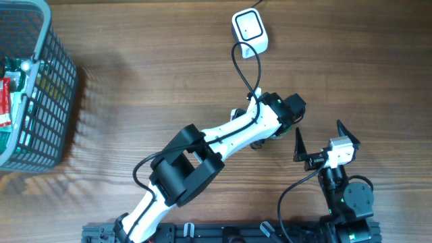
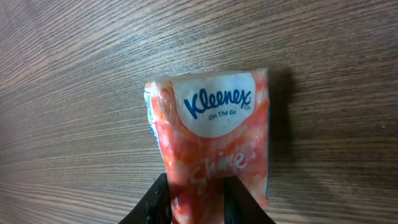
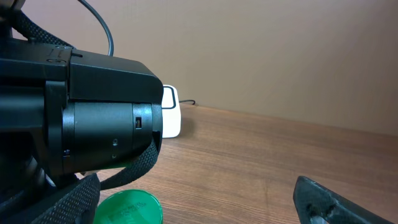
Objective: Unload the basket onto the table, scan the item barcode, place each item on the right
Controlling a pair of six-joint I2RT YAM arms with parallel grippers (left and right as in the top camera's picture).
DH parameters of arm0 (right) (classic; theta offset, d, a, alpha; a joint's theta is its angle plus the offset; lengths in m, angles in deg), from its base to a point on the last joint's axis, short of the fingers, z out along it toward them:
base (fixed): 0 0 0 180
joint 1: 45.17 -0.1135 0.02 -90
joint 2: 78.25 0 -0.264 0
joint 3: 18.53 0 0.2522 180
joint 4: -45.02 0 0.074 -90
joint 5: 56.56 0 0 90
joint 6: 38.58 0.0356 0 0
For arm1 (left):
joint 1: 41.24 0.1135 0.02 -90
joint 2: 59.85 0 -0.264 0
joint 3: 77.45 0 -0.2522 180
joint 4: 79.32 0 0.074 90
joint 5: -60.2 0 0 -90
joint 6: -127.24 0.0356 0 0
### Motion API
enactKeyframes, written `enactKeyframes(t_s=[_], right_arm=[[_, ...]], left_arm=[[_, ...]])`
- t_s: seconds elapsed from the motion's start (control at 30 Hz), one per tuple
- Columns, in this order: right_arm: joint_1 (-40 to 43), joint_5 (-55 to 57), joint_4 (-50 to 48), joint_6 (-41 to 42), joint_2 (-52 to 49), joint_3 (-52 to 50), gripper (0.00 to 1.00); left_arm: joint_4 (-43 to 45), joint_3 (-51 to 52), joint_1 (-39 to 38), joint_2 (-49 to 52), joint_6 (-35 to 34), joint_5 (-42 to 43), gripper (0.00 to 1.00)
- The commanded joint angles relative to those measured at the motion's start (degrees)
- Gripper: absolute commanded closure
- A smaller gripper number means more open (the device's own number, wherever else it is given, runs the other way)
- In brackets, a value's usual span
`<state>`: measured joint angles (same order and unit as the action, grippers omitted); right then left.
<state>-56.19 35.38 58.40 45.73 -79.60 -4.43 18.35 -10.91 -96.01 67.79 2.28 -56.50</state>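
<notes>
Wooden worktop (image 1: 135, 81) fills the overhead view. At the far left stands one grey basket (image 1: 47, 88), cut off by the edge; the packets (image 1: 8, 94) inside are hard to make out. Near the middle, one white scanner (image 1: 249, 30) lies at the far side. One tissue pack (image 2: 211, 124) lies flat on the worktop under the left wrist, hidden from above. The left gripper (image 2: 198, 202) is opening just above its lower end. At the right, the right gripper (image 1: 322, 138) stands wide apart and holds nothing. One green round thing (image 3: 127, 208) is cut off and unclear.

Mock checkout bench
A scanner (image 1: 249, 30) and a stocked grey basket (image 1: 50, 94) are set out on a wooden tabletop (image 1: 148, 74).
</notes>
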Motion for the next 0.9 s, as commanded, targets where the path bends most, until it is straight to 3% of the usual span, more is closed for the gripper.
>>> enactKeyframes(t_s=[0.0, 0.27, 0.53, 0.87], right_arm=[[0.2, 0.1, -0.2, -0.3, 0.0, 0.0, 0.00], [0.2, 0.1, -0.2, -0.3, 0.0, 0.0, 0.00], [0.2, 0.1, -0.2, -0.3, -0.1, 0.0, 0.00], [0.2, 0.1, -0.2, -0.3, -0.1, 0.0, 0.00]], left_arm=[[-0.1, 0.5, -0.1, 0.6, 0.0, 0.2, 0.79], [-0.3, 0.3, -0.1, -0.8, 0.0, 0.3, 0.78], [0.0, 0.2, -0.1, -1.3, 0.0, 0.3, 0.87], [2.1, -2.8, 2.2, -1.7, 0.2, 13.5, 0.92]])
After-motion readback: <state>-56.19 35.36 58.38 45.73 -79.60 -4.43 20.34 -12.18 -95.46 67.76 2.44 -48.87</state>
